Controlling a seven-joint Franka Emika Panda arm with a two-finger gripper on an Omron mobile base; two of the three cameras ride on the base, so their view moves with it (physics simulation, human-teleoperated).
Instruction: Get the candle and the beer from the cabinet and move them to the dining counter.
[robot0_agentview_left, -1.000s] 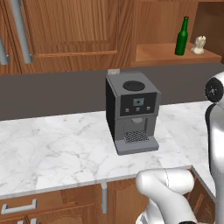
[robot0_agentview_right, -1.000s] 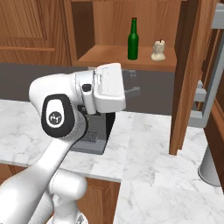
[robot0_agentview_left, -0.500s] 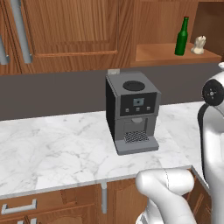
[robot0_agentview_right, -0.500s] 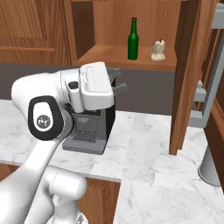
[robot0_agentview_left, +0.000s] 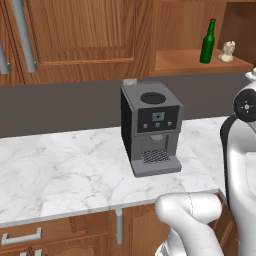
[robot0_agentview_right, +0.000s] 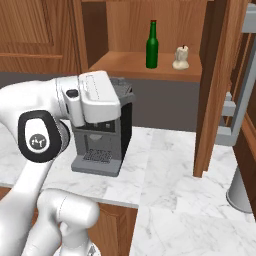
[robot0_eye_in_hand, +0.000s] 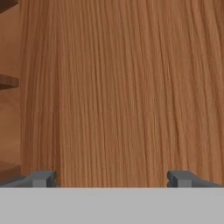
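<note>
The reddish-brown wooden cabinet (robot0_agentview_right: 150, 65) holds your slim green beer bottle (robot0_agentview_right: 152, 45) beside the tiny cream candle (robot0_agentview_right: 181, 57), above the white marble worktop (robot0_agentview_left: 60, 170). Your gripper (robot0_eye_in_hand: 111, 178) gapes wide. The arm swung further left.

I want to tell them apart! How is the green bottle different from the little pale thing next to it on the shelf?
The beer is tall and slim; the candle is short and stubby. The beer is dark green with a red cap; the candle is pale cream. Both stand upright, side by side but apart, on the cabinet shelf.
</note>
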